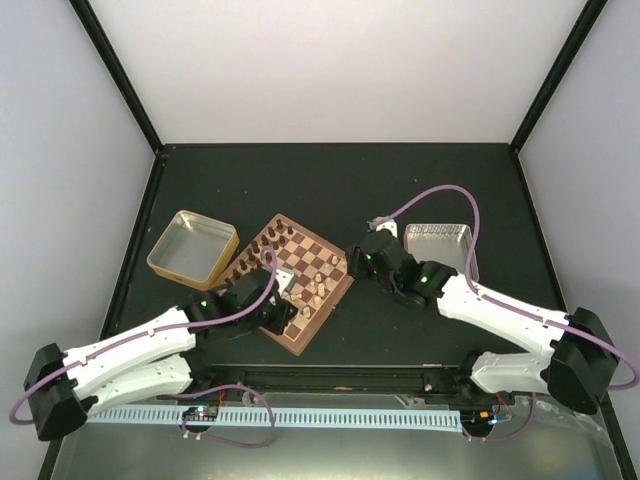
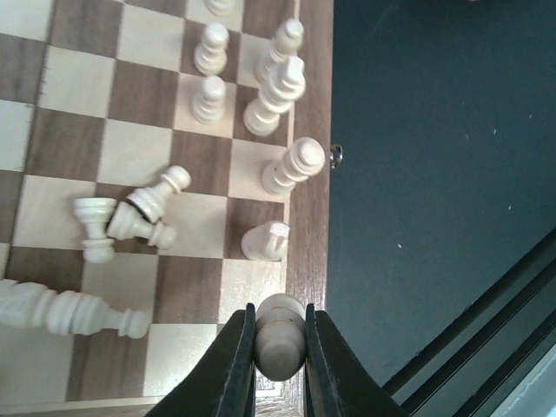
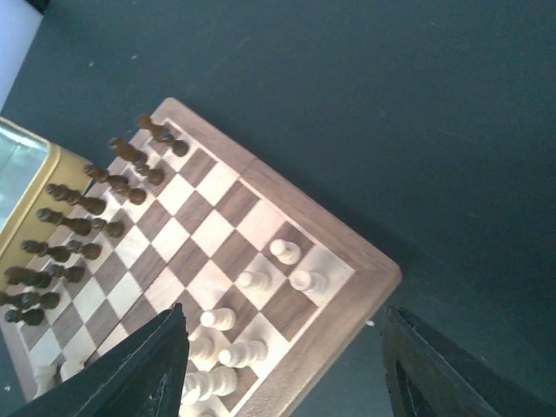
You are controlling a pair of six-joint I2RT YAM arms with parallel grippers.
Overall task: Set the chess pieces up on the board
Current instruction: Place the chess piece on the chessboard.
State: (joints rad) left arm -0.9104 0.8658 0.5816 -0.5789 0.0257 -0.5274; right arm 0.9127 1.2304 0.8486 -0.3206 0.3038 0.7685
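Your left gripper point(image 2: 281, 337) is clamped on 1 pale piece point(image 2: 280, 346) at the edge of the board point(image 2: 311, 95). Your right gripper point(image 3: 284, 347) hangs partly open above the board's pale end, holding nothing. Dark pieces point(image 3: 78, 204) stand in 2 rows beside the gold tray point(image 3: 17, 174). Several pale ones point(image 2: 130, 221) lie toppled.

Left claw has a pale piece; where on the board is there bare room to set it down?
Toward the far side, the middle rows of the board, between the dark pieces and the pale pieces, are bare. So is the dark square next to the left claw. Crowded: toppled pieces beyond it, standing ones along the rim.
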